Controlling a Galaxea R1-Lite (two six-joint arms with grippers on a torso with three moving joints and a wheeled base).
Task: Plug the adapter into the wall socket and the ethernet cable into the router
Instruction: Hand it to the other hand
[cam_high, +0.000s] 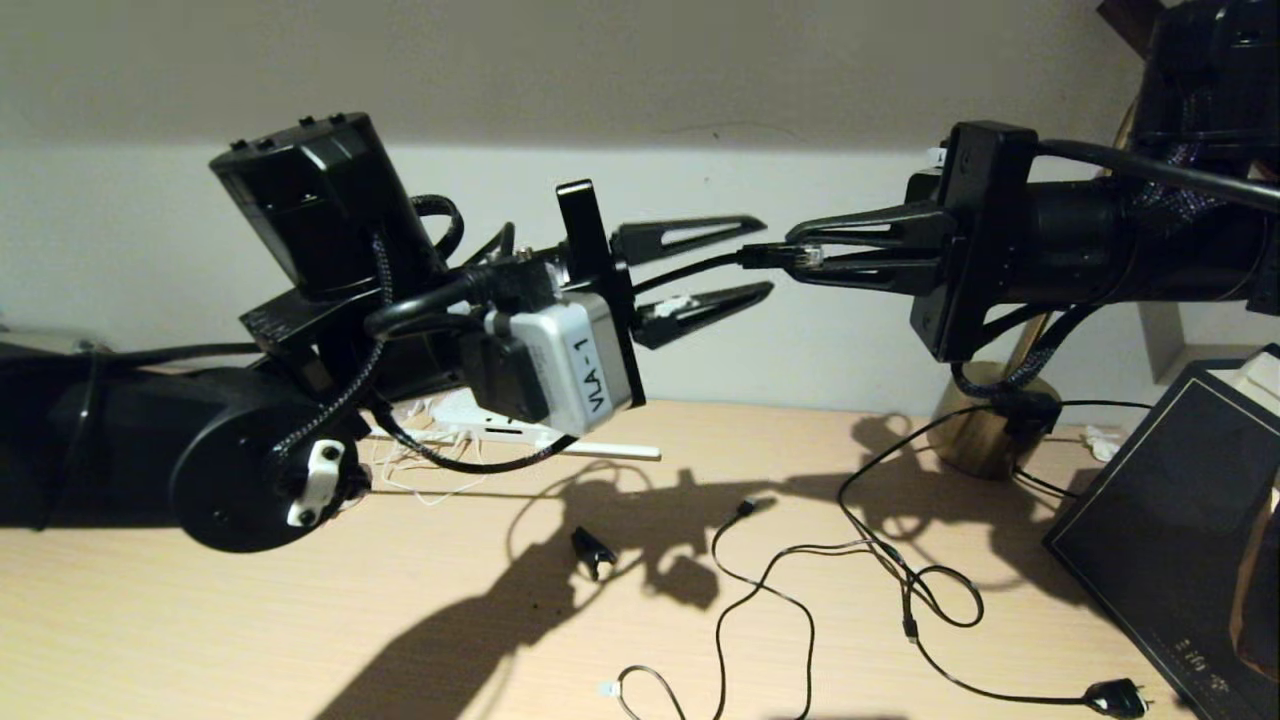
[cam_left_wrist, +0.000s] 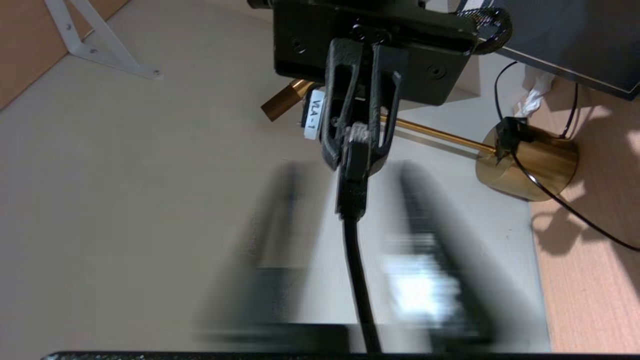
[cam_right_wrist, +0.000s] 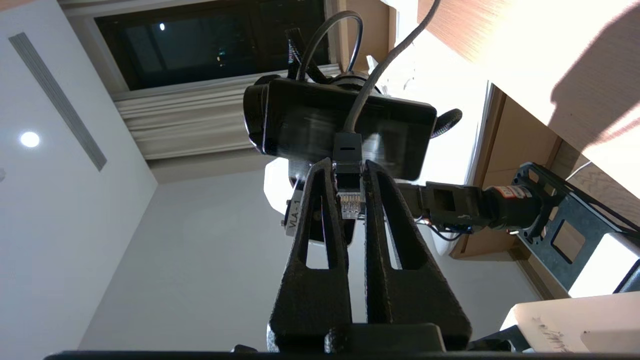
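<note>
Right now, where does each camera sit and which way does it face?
Head: up on the robot, looking down at the desk; both arms meet mid-air, right gripper on the ethernet cable, left gripper open.
Left wrist: behind its blurred fingers, facing the right gripper.
Right wrist: behind its fingers, facing the left arm and ceiling.
Shared: the cable's plug.

Both arms are raised above the tabletop (cam_high: 150, 620), left hand (cam_high: 765, 258) and right hand (cam_high: 800, 257) tip to tip, with the ethernet cable (cam_high: 700, 268) running between the left hand's spread fingers and its plug pinched in the right hand. The router (cam_high: 480, 420) lies on the tabletop behind the left arm, near the wall. Thin cords (cam_high: 800, 600) sprawl on the tabletop below the hands; the lamp base (cam_high: 985, 440) stands further back to the right, beside a framed panel (cam_high: 1170, 500) at the right edge.
</note>
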